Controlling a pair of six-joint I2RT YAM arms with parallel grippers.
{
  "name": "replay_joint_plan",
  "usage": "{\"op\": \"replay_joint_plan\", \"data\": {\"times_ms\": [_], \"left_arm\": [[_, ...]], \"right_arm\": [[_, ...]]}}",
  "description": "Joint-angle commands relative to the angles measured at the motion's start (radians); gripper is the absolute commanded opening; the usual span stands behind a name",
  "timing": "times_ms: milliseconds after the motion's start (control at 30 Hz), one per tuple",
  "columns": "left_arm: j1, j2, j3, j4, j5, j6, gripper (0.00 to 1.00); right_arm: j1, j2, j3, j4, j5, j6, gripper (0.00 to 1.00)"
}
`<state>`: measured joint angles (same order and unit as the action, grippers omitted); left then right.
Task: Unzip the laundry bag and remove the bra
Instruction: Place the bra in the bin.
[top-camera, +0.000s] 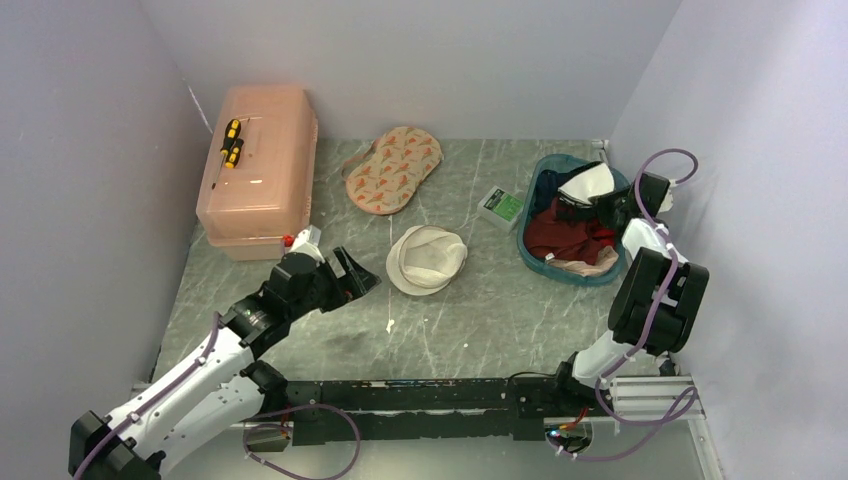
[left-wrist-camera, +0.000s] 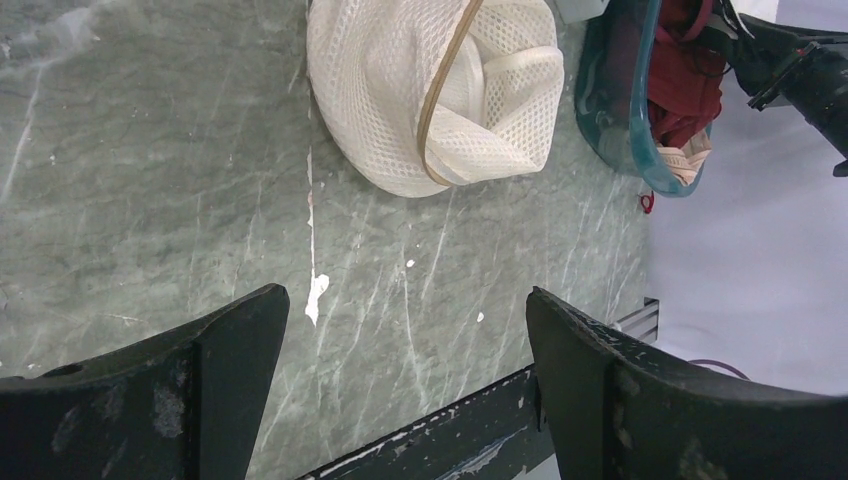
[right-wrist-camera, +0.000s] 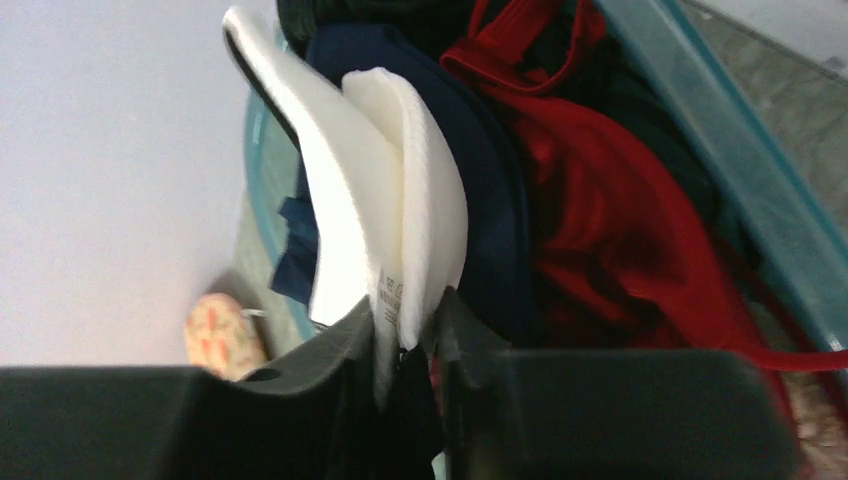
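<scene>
On the table (top-camera: 480, 330), a teal basket (top-camera: 580, 281) is set at 3 o'clock. The laundry bag (top-camera: 426, 258) is seen at centre, unzipped, slack and apparently emptied. Over the basket, the bra (right-wrist-camera: 400, 200) is pinched by its white padded cups in the right gripper (right-wrist-camera: 405, 325). Removal is judged done, with only release left. The left gripper (top-camera: 355, 272) is spread, empty, at the bag's 8 o'clock.

teal basket (left-wrist-camera: 612, 110) partly off-frame

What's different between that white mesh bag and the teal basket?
The laundry bag is soft white mesh, slumped in the middle of the table; the teal basket is solid plastic at its right edge. The basket is heaped with clothes; the bag's contents don't show. Both rest on that table.
</scene>
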<state>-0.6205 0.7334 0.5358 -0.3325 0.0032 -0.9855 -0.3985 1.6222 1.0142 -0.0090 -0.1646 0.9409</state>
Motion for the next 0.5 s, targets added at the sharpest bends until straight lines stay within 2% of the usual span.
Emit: {"op": "replay_joint_plan", "data": {"times_ms": [0,100,300,333,433,467], "left_arm": [[0.001,0.013,-0.010,0.061,0.036,-0.006,0.94],[0.001,0.015,-0.010,0.054,0.047,-0.010,0.94],[0.001,-0.005,-0.019,0.059,0.062,-0.022,0.94],[0.000,-0.009,-0.022,0.061,0.066,-0.024,0.94],[0.001,-0.011,-0.024,0.061,0.073,-0.027,0.94],[0.001,-0.011,-0.022,0.060,0.077,-0.026,0.94]], "right_arm": [[-0.003,-0.026,0.046,-0.089,0.034,-0.052,0.41],[-0.003,-0.056,0.035,-0.125,0.061,-0.063,0.55],[0.012,-0.153,0.032,-0.220,0.124,-0.087,0.69],[0.020,-0.177,0.040,-0.247,0.147,-0.099,0.72],[0.075,-0.256,0.077,-0.340,0.270,-0.158,0.87],[0.094,-0.281,0.092,-0.371,0.313,-0.175,0.88]]}}
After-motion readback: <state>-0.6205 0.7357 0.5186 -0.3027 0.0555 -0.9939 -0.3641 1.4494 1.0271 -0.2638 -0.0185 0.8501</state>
